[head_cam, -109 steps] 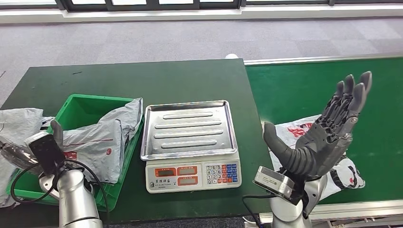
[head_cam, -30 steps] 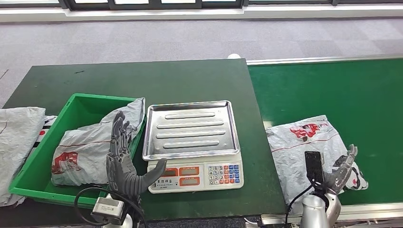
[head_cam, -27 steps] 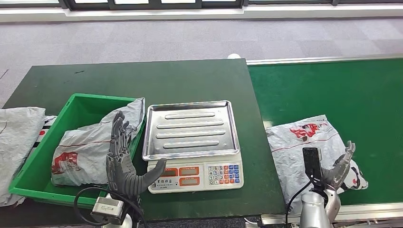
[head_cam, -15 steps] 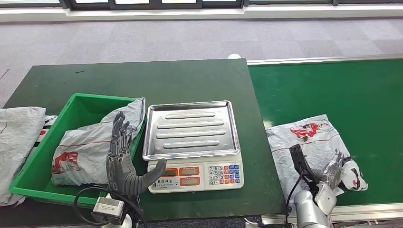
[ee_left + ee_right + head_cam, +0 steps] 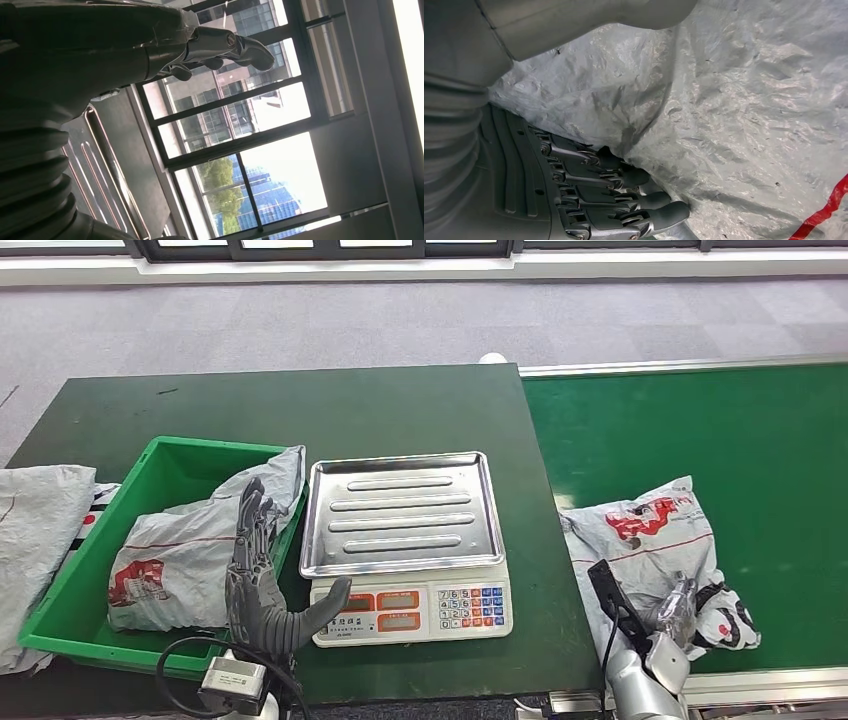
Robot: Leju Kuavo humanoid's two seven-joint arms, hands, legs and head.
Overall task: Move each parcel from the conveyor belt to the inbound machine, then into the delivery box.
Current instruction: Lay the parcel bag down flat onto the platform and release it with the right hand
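Right hand's dark fingers (image 5: 624,200) are stretched out against the crinkly grey plastic mailer parcel with red and black print (image 5: 650,540), thumb over the top of the film, and the right hand (image 5: 678,608) is open against its near edge and the plastic is bunched up and creased around the hand. The parcel lies on the green conveyor belt (image 5: 720,430), just right of the silver-tray electronic scale with the keypad (image 5: 405,540), with its near corner crumpled and a black-and-white printed patch showing beside the hand. Left hand (image 5: 262,580) stands upright with fingers spread apart, holding nothing, at the scale's left front corner. Left of the scale sits a green plastic crate (image 5: 90,570) with another grey mailer bag (image 5: 190,540) slumped inside, plus one more grey bag (image 5: 35,530) on the dark green table (image 5: 300,405) left of the crate.
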